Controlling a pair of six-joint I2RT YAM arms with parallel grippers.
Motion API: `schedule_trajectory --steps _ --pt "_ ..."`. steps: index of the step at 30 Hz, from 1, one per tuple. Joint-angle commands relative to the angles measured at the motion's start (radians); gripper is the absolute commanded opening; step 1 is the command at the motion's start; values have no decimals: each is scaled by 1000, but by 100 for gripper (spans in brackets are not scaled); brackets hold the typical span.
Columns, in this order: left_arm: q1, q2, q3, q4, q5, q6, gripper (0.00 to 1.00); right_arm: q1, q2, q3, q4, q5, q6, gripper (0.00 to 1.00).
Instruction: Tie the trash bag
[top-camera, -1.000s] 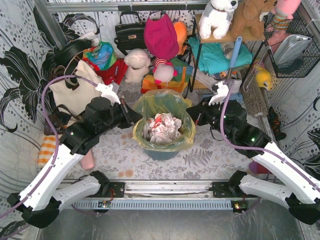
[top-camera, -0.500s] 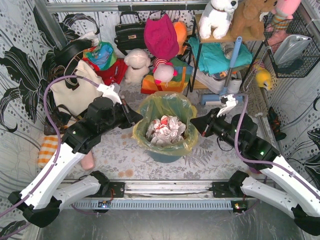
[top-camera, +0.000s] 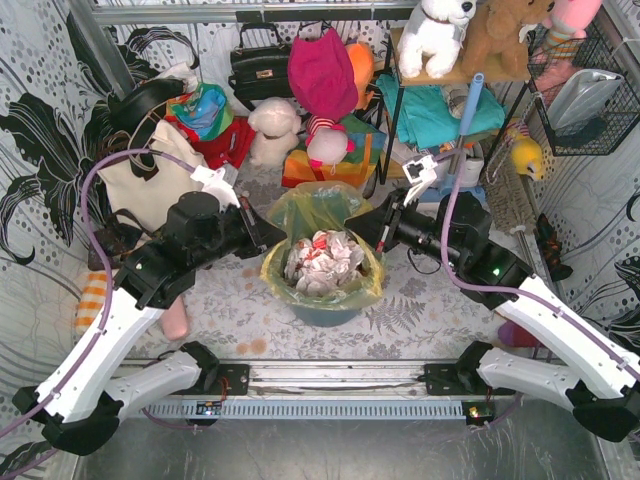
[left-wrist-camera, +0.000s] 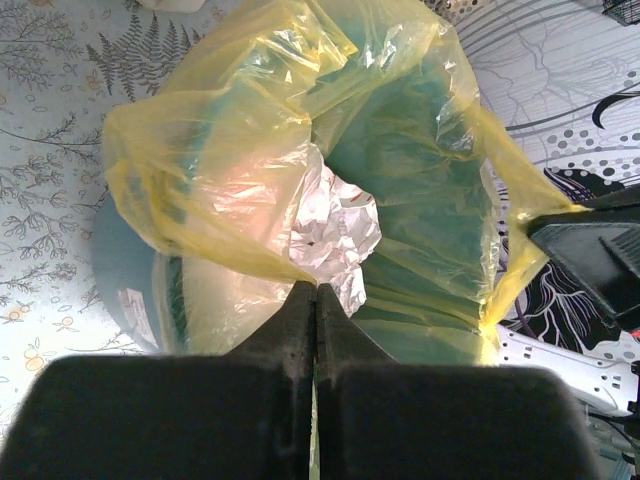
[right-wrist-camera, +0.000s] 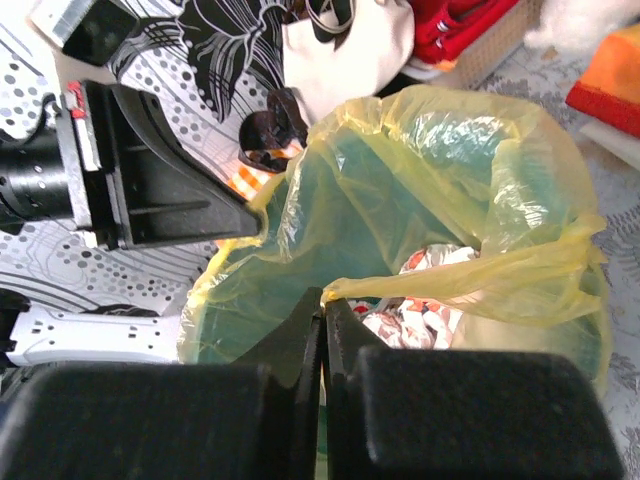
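Swinging back in from the right since half a second ago, the right gripper (top-camera: 352, 226) now sits over the back-right rim of the teal bin (top-camera: 325, 305), and the bag's mouth there has drawn inward with it. The left arm has hardly shifted.

The trash bag (top-camera: 322, 215) lines the teal bin, with its yellow-green film standing up above the bin's rim at the back and folded over the rim at the front. Crumpled paper (top-camera: 320, 262), white with red marks, fills the middle of the bin and shows through the open mouth.

The left gripper (top-camera: 268, 236) is at the bin's left rim. Its wrist view shows the two fingers pressed together with the bag's film running down into their tips, so it is clamped on the bag's edge.

The right gripper's own camera shows its fingers pressed together too. A taut strip of the bag's rim starts at their tips and stretches away across the bin. It is pinching that edge.

Both held edges are lifted clear of the bin's rim, and the two grippers face each other across the bin, apart.

A cream canvas tote (top-camera: 140, 185) lies to the left of the bin, beyond the left arm. The bin stands on the fern-patterned table (top-camera: 420, 300).
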Motion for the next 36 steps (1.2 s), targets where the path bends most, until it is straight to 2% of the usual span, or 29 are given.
schedule_trajectory --steps 1,5,10,13,17,20,32,36 --pt "3 -7 68 31 26 -3 0 3 14 93 115 -18 13 0" --pt "4 -9 76 15 5 6 0 3 13 98 122 24 14 0" --pt "3 -3 45 -31 -26 12 0 3 1 60 19 121 18 0" --pt "3 -31 -1 -44 -17 -16 0 3 -41 -14 17 100 28 0" --pt "3 -114 -100 15 39 -56 0 3 -119 -132 28 31 41 0" --pt "3 -119 -117 18 70 -60 0 3 -168 -184 25 14 60 0" --pt "3 -139 -146 -31 95 -55 0 3 -273 -205 -92 39 71 0" --pt "4 -162 -171 -23 117 -75 0 3 -275 -199 -50 20 120 0"
